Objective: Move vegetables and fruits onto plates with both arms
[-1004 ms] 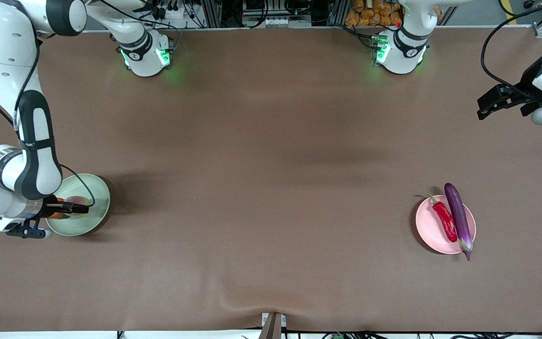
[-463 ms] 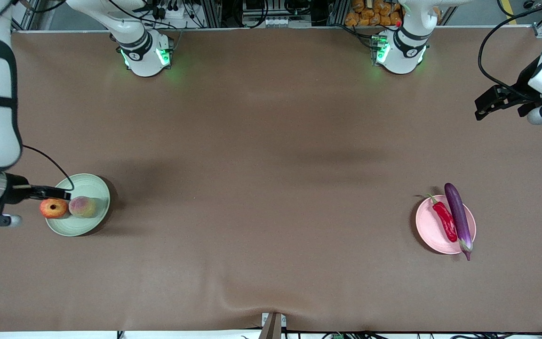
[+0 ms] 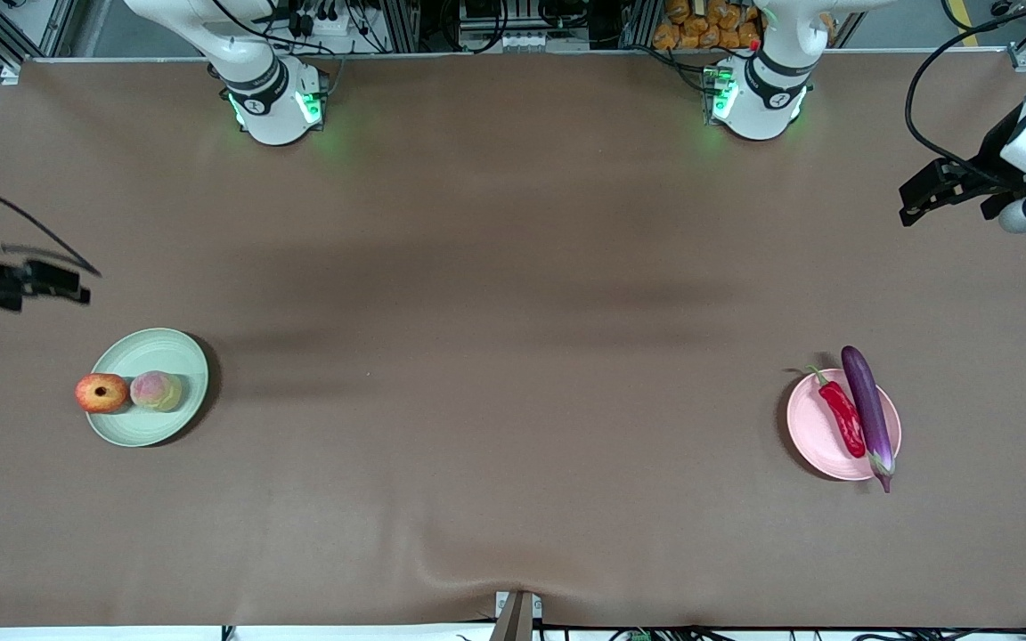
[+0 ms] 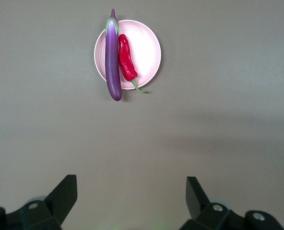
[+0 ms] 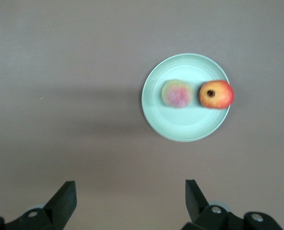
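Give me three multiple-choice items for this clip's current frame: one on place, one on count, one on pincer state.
1. Where is the eggplant?
A. on the pink plate
B. on the green plate
C. on bare table

2. How many fruits lie on the green plate?
A. one
B. two
C. three

3. The right pincer is:
A. shut on the peach
B. open, holding nothing
C. shut on the chili

Key: 1 A, it lies beside the chili there. 2 B, peach and red fruit. 3 B, fingers spread, nothing between.
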